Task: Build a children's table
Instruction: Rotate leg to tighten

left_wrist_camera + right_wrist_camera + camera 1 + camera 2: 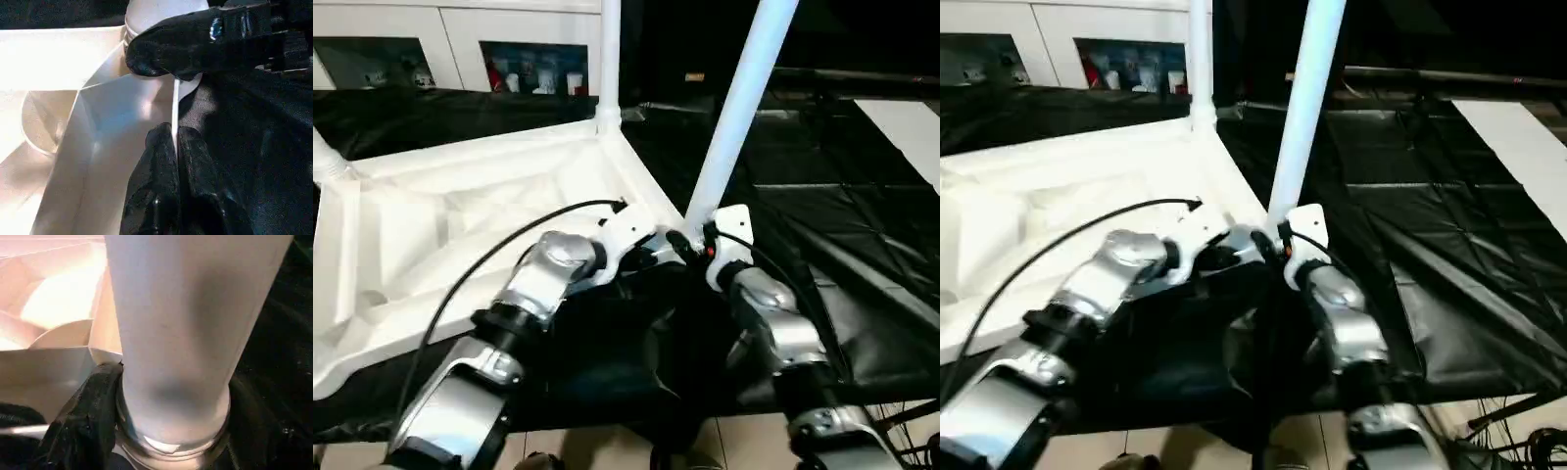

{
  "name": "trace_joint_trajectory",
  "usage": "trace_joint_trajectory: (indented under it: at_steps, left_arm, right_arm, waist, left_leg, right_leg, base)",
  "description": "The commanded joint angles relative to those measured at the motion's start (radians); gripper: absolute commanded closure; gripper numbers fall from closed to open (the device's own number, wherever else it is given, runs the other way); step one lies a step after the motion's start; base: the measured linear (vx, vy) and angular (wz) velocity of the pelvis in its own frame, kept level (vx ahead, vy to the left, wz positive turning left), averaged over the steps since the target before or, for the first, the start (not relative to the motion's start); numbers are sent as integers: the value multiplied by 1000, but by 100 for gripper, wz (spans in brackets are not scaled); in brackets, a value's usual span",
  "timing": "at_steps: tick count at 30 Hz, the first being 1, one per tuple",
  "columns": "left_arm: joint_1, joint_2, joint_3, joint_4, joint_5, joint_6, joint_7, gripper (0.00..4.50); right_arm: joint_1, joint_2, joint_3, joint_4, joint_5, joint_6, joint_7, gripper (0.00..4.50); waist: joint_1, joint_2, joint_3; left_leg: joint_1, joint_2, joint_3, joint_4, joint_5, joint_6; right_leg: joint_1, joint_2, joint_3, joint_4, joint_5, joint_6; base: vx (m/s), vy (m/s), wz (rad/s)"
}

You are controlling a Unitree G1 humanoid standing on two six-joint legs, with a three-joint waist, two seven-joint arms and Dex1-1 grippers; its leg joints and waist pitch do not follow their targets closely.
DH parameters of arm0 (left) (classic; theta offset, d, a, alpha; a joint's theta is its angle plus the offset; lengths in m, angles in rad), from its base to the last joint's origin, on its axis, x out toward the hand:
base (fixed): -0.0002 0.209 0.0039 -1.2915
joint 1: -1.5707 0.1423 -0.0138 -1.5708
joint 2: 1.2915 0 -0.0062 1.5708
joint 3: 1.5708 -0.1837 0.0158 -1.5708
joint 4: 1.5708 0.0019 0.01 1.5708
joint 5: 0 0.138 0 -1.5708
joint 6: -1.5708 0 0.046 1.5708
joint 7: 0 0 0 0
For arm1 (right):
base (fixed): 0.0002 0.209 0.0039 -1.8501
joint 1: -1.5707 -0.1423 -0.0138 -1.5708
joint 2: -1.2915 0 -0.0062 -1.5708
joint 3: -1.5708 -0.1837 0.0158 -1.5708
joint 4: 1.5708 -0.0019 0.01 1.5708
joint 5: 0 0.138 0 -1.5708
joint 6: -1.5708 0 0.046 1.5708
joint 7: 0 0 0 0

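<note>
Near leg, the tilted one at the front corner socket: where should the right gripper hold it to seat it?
Low on the near leg, just above its flared end at the tabletop corner, from the robot's side. The round tube suits opposed fingers, and it leans, so a low grip steers it best. The right gripper sits there now.

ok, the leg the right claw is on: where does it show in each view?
Left eye view: the tilted leg runs from the top edge down to the tabletop's near corner.
Right eye view: same leg, just right of centre.
Left wrist view: its flared end at the top, behind the right claw's finger.
Right wrist view: the leg rises up the middle.
Shared landmark: the upright leg at the far corner, in both eye views.
</note>
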Motion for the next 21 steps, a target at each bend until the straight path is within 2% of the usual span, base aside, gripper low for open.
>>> trace_joint_trajectory:
  at_steps: [1, 2, 3, 5, 7, 8, 9, 10, 11, 12, 14, 16, 17, 18, 19, 21]
  left_arm:
    - [20, -39, -16, 68, 19, -8, 93, 450]
    - [20, -36, -23, 69, 30, -25, 85, 450]
    - [20, -34, -25, 68, 31, -28, 79, 450]
    - [24, -22, -32, 62, 36, -37, 60, 450]
    - [27, -7, -36, 57, 35, -55, 40, 450]
    - [30, -2, -37, 51, 33, -55, 31, 450]
    - [30, -2, -37, 51, 33, -55, 31, 450]
    - [42, 19, -38, 29, 31, -65, -2, 450]
    - [42, 19, -38, 29, 31, -65, -2, 450]
    - [46, 26, -39, 20, 31, -65, -11, 450]
    - [62, 46, -39, -15, 24, -73, -51, 450]
    - [78, 65, -46, -52, 14, -81, -98, 450]
    - [82, 71, -48, -61, 12, -81, -108, 450]
    - [84, 75, -50, -67, 11, -83, -116, 450]
    - [89, 84, -53, -82, 6, -85, -135, 450]
    - [95, 96, -57, -100, 0, -91, -160, 450]
  right_arm:
    - [6, 51, 47, -4, 14, -11, 71, 180]
    - [13, 54, 37, -26, 51, -18, 129, 180]
    - [17, 53, 32, -36, 62, -19, 142, 125]
    - [32, 41, 15, -76, 99, -20, 181, 111]
    - [39, 10, 1, -105, 114, -25, 198, 104]
    - [39, -4, -3, -113, 121, -19, 214, 74]
    - [39, -4, -3, -113, 121, -19, 214, 66]
    - [49, -74, 13, -164, 148, 34, 328, 64]
    - [49, -74, 13, -164, 148, 34, 328, 64]
    - [55, -102, 26, -183, 153, 54, 372, 59]
    - [83, -212, 67, -242, 161, 78, 533, 59]
    - [100, -304, 82, -270, 153, 70, 658, 59]
    - [100, -322, 80, -267, 147, 64, 675, 59]
    - [99, -336, 78, -266, 145, 61, 688, 59]
    - [95, -360, 77, -261, 140, 50, 710, 59]
    - [87, -390, 76, -254, 138, 42, 735, 59]
  waist:
    - [-3, -1, -51]
    - [-2, 0, -51]
    - [-2, -1, -52]
    - [3, 2, -53]
    - [3, 1, -56]
    - [4, 0, -57]
    - [4, 0, -56]
    - [6, 7, -56]
    - [5, 1, -59]
    - [7, 1, -59]
    - [11, -2, -59]
    - [15, -4, -62]
    - [12, -5, -62]
    - [10, -5, -62]
    - [12, -8, -68]
    - [15, -10, -70]
  left_leg:
    - [12, 48, -33, -84, -366, 24]
    - [14, 48, -31, -83, -367, 29]
    - [13, 49, -31, -83, -368, 33]
    - [15, 51, -27, -82, -348, 39]
    - [5, 52, -28, -84, -317, 49]
    - [4, 51, -27, -82, -307, 52]
    - [5, 51, -24, -80, -298, 58]
    - [6, 50, -25, -80, -295, 60]
    - [1, 51, -24, -78, -282, 72]
    - [2, 52, -24, -77, -272, 76]
    - [0, 52, -23, -74, -250, 90]
    - [2, 53, -18, -67, -231, 107]
    - [-8, 50, -19, -68, -208, 117]
    - [-11, 50, -20, -68, -205, 118]
    - [-7, 50, -19, -62, -181, 120]
    - [-6, 50, -16, -58, -163, 126]
  right_leg:
    - [18, -67, 30, -81, -479, -130]
    - [17, -67, 31, -82, -470, -135]
    - [18, -68, 32, -81, -461, -139]
    - [19, -69, 35, -78, -418, -160]
    - [30, -70, 33, -71, -376, -170]
    - [31, -70, 33, -69, -364, -174]
    - [29, -69, 34, -70, -357, -183]
    - [32, -70, 34, -69, -356, -186]
    - [37, -69, 33, -66, -337, -191]
    - [37, -69, 33, -66, -329, -193]
    - [42, -70, 32, -67, -344, -192]
    - [42, -70, 34, -65, -322, -200]
    - [44, -71, 33, -62, -311, -205]
    - [43, -70, 30, -63, -324, -204]
    - [42, -72, 30, -61, -321, -207]
    - [40, -69, 32, -57, -289, -217]
  base:
    - [0, 0, 0]
    - [0, 0, 0]
    - [0, 0, 0]
    - [0, 0, 0]
    - [0, 0, 0]
    - [0, 0, 0]
    - [0, 0, 0]
    - [0, 0, 0]
    - [0, 0, 0]
    - [0, 0, 0]
    - [0, 0, 0]
    - [0, 0, 0]
    - [0, 0, 0]
    - [0, 0, 0]
    - [0, 0, 0]
    - [0, 0, 0]
